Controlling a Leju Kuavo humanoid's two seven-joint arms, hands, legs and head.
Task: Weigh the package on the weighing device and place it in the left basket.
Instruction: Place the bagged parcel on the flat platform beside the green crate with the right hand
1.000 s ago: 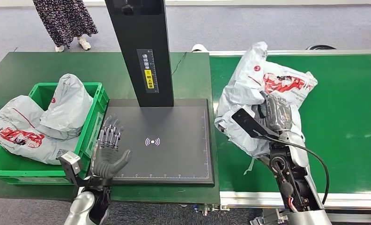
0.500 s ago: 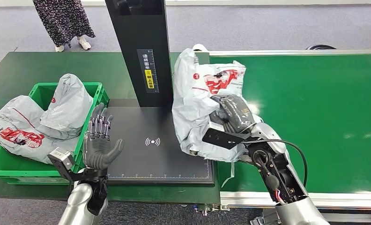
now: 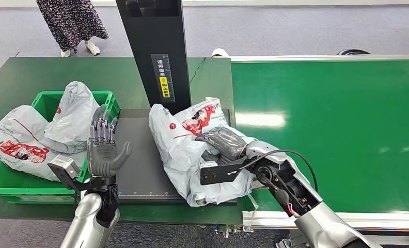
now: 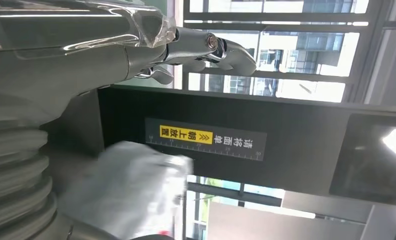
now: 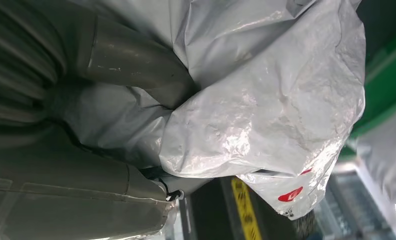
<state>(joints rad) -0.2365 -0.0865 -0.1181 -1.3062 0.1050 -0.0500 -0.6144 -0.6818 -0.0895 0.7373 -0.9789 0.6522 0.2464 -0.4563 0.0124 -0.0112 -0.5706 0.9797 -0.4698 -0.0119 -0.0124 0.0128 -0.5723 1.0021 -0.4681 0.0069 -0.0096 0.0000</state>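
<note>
A grey plastic package [image 3: 188, 150] with red print lies over the right half of the black weighing plate [image 3: 138, 160], its lower edge hanging past the plate's front. My right hand [image 3: 224, 143] grips it from the right; in the right wrist view the grey thumb [image 5: 136, 65] presses into the crumpled package [image 5: 266, 110]. My left hand [image 3: 103, 150] stands upright and open at the plate's left edge, apart from the package, fingers spread. In the left wrist view the open left hand [image 4: 206, 47] shows before the scale's column, with the package [image 4: 131, 190] blurred below it.
The green basket [image 3: 107, 98] at the left holds two grey packages [image 3: 47, 134]. The scale's black column [image 3: 156, 51] rises behind the plate. The green conveyor belt [image 3: 336, 129] stretches to the right. A person's legs [image 3: 73, 26] stand at the far left beyond the table.
My right hand carried the package leftward from the conveyor onto the weighing plate and lowered it. My left hand drifted slightly left and up, staying open.
</note>
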